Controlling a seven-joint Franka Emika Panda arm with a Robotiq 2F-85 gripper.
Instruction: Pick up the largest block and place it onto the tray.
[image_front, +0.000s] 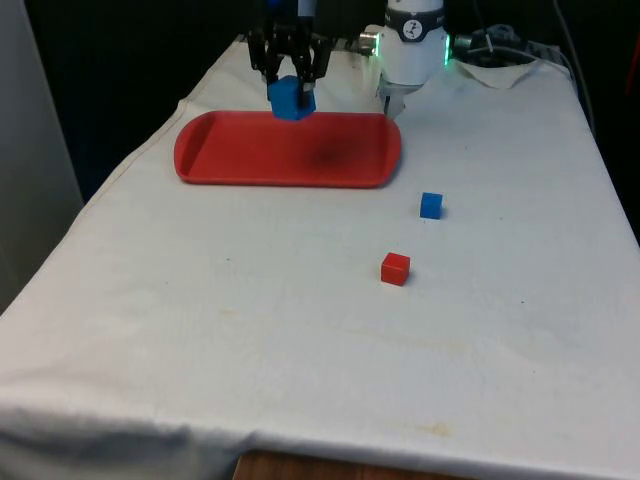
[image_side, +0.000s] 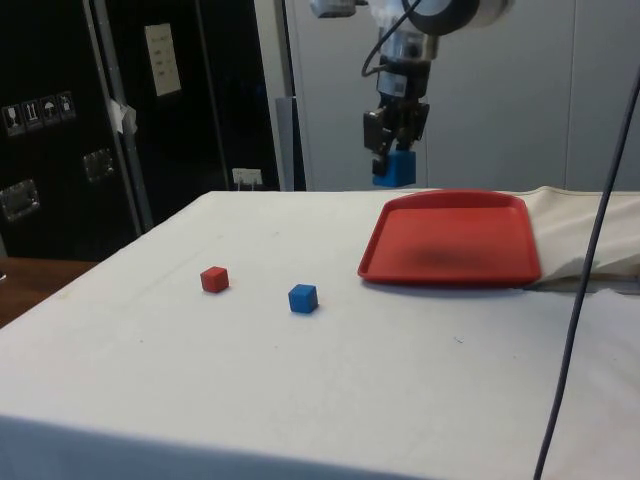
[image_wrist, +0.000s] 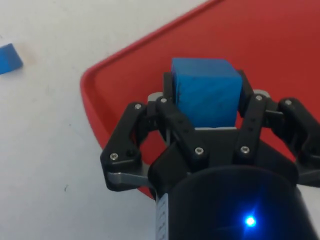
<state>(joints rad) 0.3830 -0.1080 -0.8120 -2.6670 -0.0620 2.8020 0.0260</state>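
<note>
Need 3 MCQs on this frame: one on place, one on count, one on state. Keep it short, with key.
1. Where is the large blue block?
A. lying on the cloth
B. held above the red tray
C. beside the small red block

2. How many small blocks sit on the white cloth?
A. none
B. two
C. four

3. What is the pincer doing?
A. shut on the large blue block
B. open over the cloth
C. shut on the tray rim

Key: 1 B, the side view shows it hanging clear over the tray; 2 B, a small blue block and a small red block; 3 A, the fingers clamp the block's sides.
</note>
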